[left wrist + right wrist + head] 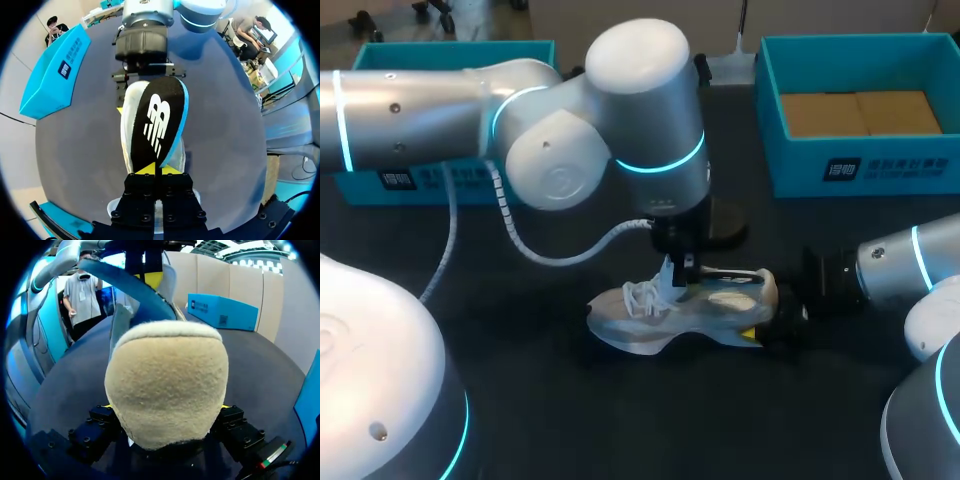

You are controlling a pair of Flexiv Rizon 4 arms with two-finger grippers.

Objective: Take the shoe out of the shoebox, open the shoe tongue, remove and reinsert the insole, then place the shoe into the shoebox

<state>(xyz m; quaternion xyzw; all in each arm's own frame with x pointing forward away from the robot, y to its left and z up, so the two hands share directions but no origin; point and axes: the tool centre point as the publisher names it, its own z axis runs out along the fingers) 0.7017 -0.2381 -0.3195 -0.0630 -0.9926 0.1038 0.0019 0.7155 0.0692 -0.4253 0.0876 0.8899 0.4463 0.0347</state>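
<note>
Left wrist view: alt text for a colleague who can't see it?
The left gripper pinches one end of a black insole above the white shoe on the table. The right gripper holds the shoe's far end; a blue shoebox sits nearby.

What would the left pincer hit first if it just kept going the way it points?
The left pincer is shut on the black insole; going straight on, it would probably push that into the white shoe just beyond it, though depth is unclear.
</note>
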